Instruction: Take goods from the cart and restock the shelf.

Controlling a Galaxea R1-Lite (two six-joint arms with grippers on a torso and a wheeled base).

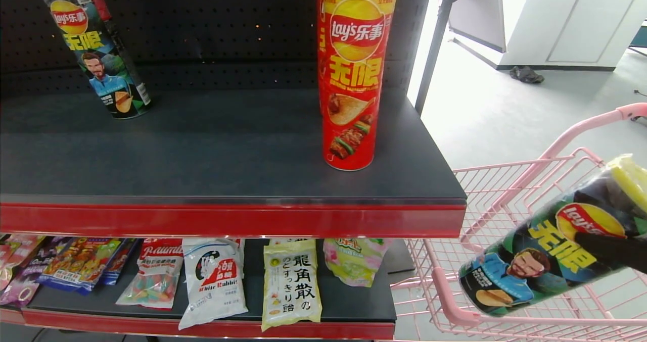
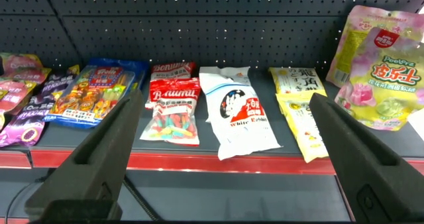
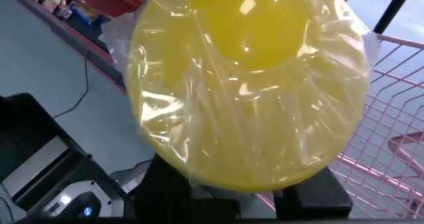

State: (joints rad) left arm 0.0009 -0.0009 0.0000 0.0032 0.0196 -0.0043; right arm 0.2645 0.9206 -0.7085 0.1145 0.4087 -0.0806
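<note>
Bare stretch of shelf [image 1: 227, 150] between dark can [image 1: 101, 54], back left corner, and red can [image 1: 351, 79] near right front edge: room to restock. Pink cart [image 1: 571, 130] off right end. Tilted above cart rim: chip can [image 1: 546, 246], clamped by right hand [image 1: 601, 246], presumably shelf-bound. Empty left hand [image 2: 225, 151] spread open.

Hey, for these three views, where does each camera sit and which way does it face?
Head view: on the head, facing forward and down at the shelf and cart; the right gripper holds a chip can.
Left wrist view: on the left wrist, facing the lower shelf's snack bags, framed by the open left gripper.
Right wrist view: on the right wrist, looking along the chip can onto its yellow lid, cart beyond.
Shared: head and left wrist views both show the white bag.
</note>
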